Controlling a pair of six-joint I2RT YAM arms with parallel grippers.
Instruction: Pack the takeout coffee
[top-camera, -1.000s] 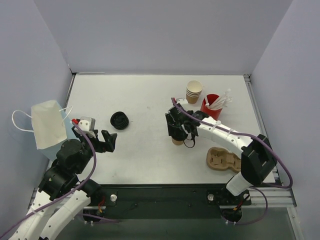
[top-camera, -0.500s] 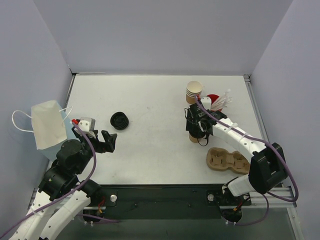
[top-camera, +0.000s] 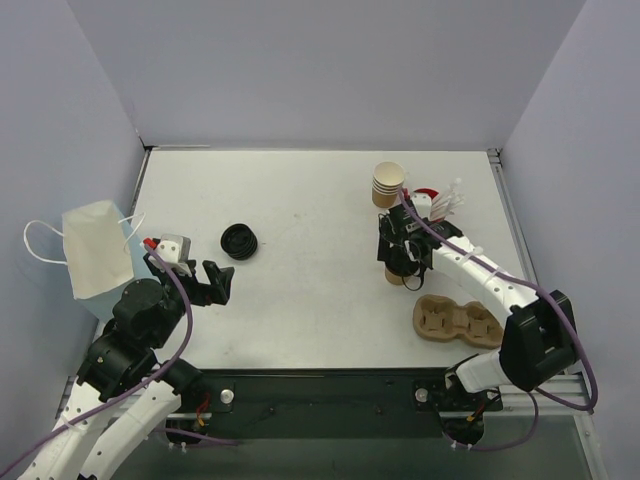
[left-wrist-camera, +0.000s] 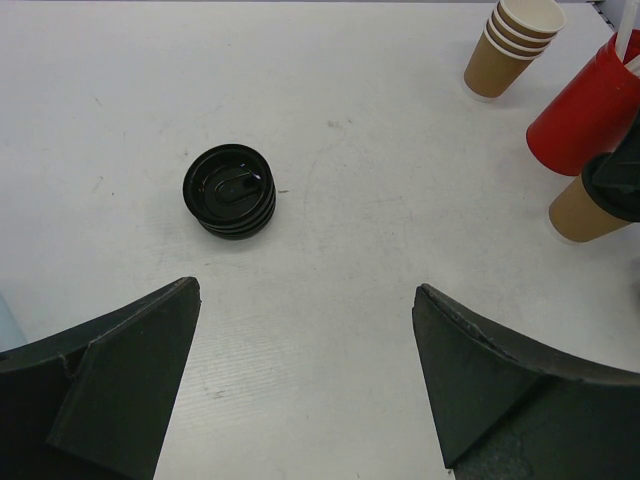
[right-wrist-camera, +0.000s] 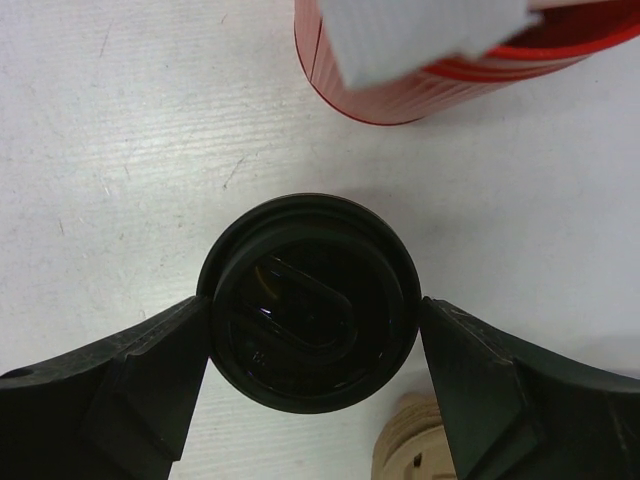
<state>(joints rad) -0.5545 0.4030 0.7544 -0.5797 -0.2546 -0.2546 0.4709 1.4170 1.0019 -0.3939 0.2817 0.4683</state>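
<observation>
Right wrist showed the takeout coffee (right-wrist-camera: 305, 300), round black lid uppermost, between fingers of the right gripper (right-wrist-camera: 313, 325), grip unclear. The left gripper (left-wrist-camera: 305, 300) gaped wide, empty.

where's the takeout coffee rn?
The takeout coffee stands right of centre in the top view, between the right claw's fingers, beside the red cup and just beyond the cup carrier.

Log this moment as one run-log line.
right gripper: jaws flanking takeout coffee, grip unclear | takeout coffee: upright on table beside red cup | left gripper: open, empty | cup carrier: empty
</observation>
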